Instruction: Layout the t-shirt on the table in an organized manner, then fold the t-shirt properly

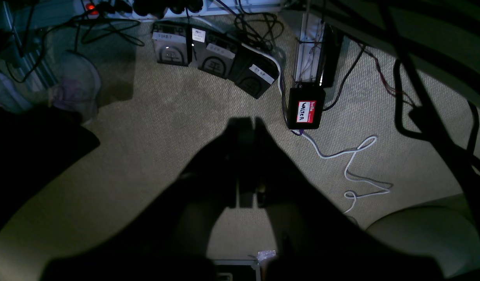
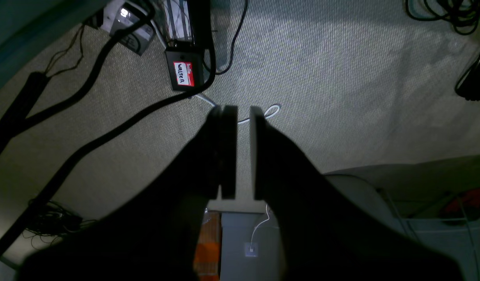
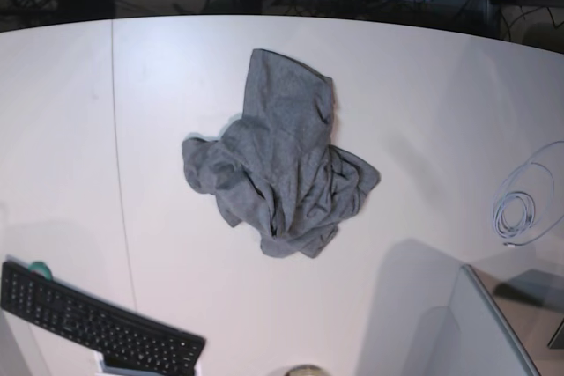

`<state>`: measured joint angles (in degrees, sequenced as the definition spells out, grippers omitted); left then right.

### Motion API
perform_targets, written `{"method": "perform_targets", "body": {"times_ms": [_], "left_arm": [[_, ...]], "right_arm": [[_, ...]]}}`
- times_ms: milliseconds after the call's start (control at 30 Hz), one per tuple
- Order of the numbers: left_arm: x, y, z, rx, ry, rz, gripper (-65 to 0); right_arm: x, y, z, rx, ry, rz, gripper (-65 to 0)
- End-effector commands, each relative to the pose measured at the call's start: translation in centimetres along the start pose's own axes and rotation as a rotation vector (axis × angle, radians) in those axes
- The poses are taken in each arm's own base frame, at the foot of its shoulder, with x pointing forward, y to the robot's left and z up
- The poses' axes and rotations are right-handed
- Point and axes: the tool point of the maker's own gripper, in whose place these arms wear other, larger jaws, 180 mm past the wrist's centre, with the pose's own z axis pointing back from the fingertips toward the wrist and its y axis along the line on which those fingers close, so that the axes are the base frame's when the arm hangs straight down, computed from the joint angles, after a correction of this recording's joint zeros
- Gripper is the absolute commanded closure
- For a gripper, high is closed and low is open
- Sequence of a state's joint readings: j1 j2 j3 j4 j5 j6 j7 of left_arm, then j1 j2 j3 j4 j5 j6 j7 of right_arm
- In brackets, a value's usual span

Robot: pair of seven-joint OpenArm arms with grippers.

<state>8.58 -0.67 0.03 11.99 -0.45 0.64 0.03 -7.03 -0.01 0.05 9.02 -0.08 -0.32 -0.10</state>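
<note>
left gripper (image 1: 248, 124) closed — empty, right gripper (image 2: 243, 113) slightly parted — empty

The crumpled t-shirt (image 3: 280, 171) hides its own collar and sleeves; the keyboard (image 3: 95, 321) is cut off.

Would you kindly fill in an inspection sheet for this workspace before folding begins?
Surface: white table, thin dark seam on its left part.
Job's things: grey t-shirt crumpled in a heap mid-table, not laid out.
Clutter: black keyboard at the near left edge.
Grippers: left gripper shut, empty, over carpet; right gripper slightly parted, empty, over carpet.
Cables: coiled pale cable on the table's right; white cable on the floor.
Surroundings: labelled foot pedals, black box with red name tag.
</note>
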Motion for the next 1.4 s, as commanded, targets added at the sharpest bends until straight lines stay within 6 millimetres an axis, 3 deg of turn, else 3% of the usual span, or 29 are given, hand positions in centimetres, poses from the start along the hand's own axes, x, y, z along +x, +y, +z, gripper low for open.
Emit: {"method": "perform_targets", "body": {"times_ms": [0,233,300,433,533,567,600,667,733,767,833,867,1033,1367], "left_arm": [[-0.4,0.3,0.0,0.006,0.006,0.000,0.0],[-0.5,0.3,0.0,0.006,0.014,0.000,0.0],[-0.5,0.3,0.0,0.006,0.014,0.000,0.0],[-0.6,0.3,0.0,0.006,0.015,0.000,0.0],[-0.6,0.3,0.0,0.006,0.015,0.000,0.0],[-0.6,0.3,0.0,0.006,0.015,0.000,0.0],[-0.6,0.3,0.0,0.006,0.015,0.000,0.0],[-0.6,0.3,0.0,0.006,0.015,0.000,0.0],[-0.5,0.3,0.0,0.006,0.012,0.000,0.0],[-0.5,0.3,0.0,0.006,0.012,0.000,0.0],[-0.5,0.3,0.0,0.006,0.011,0.000,0.0],[-0.5,0.3,0.0,0.006,0.011,0.000,0.0],[-0.5,0.3,0.0,0.006,0.009,0.000,0.0],[-0.4,0.2,0.0,0.006,0.008,-0.002,0.0]], "right_arm": [[-0.4,0.1,0.0,0.010,0.008,0.001,-5.0],[-0.4,-0.1,0.0,0.005,0.008,-0.002,-8.1],[-0.4,-0.1,0.0,0.006,0.008,-0.004,-21.2],[-0.9,0.0,0.0,0.008,0.014,-0.004,-63.3],[-1.2,0.1,0.0,0.009,0.014,-0.003,-65.0],[-1.2,0.1,0.0,0.009,0.014,-0.002,-62.3],[-1.3,0.1,0.0,0.009,0.015,0.003,-55.1],[-1.4,0.1,0.0,0.009,0.019,0.001,-30.5],[-1.3,0.1,0.0,0.009,0.017,0.000,-0.5],[-1.3,0.0,0.0,0.008,0.019,0.000,0.0],[-1.3,-0.4,0.0,0.002,0.019,0.000,-8.7],[-1.3,-0.4,0.0,0.002,0.019,0.000,-9.6],[-1.3,-0.4,0.0,0.002,0.020,0.002,-0.2],[-1.4,-0.9,0.0,-0.007,0.022,-0.003,-0.3]]}}
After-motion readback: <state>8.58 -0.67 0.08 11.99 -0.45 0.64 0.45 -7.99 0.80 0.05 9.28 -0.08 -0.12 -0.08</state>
